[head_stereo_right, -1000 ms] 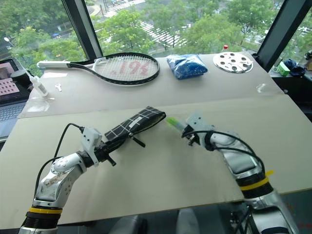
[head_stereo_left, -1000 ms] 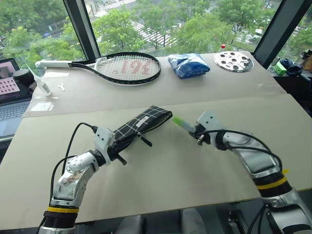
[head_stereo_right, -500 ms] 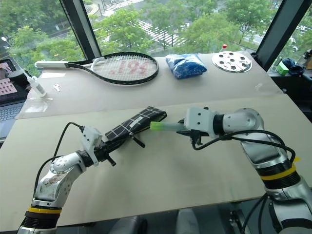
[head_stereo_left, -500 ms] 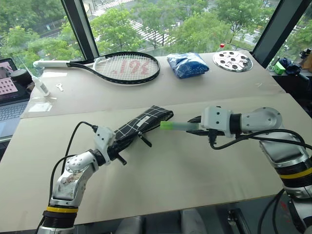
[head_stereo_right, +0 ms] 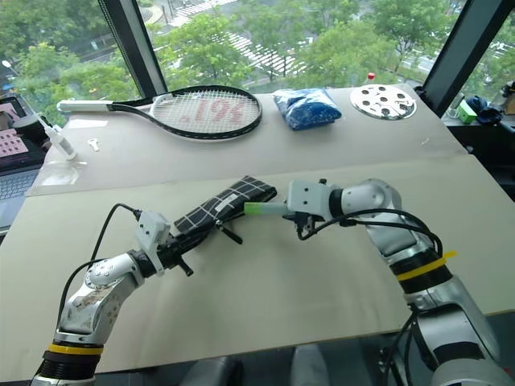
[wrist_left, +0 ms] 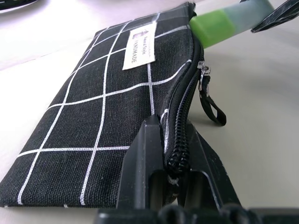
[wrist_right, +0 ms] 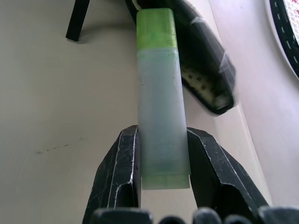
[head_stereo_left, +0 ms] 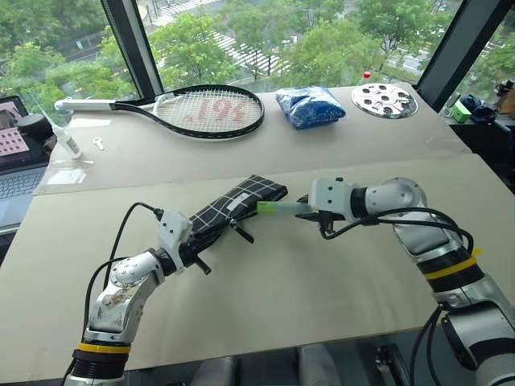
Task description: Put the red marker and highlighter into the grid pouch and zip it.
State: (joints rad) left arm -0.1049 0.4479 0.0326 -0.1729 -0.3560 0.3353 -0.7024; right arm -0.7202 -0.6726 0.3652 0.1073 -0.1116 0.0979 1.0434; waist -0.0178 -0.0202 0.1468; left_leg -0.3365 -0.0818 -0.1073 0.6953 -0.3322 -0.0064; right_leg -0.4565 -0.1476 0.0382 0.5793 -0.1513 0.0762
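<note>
The flat black fabric grid pouch (head_stereo_left: 235, 205) with thin white lines and a small white label is lifted at one end off the pale counter (head_stereo_left: 265, 289), that end being pinched between the fingers of the left pincer (wrist_left: 169, 161), which is clenched on the zipper edge. The pouch's far end lies toward the middle of the counter, and its black zipper pull (wrist_left: 211, 105) hangs down about midway along the zipper edge.

The short, thick, pale translucent green highlighter (wrist_right: 160, 105) is grasped at its rear end by the right pincer (wrist_right: 163, 163), one black finger pressed to each side of the barrel. Its bright green cap (head_stereo_left: 268, 207) is pointed at the pouch's far end and is seen touching or just at the zipper edge there; whether it has entered cannot be told.

Farther back on the counter lie a black-framed tennis racket (head_stereo_left: 201, 111), a crumpled blue plastic bag (head_stereo_left: 311, 107) and a round perforated metal disc (head_stereo_left: 385, 100).
</note>
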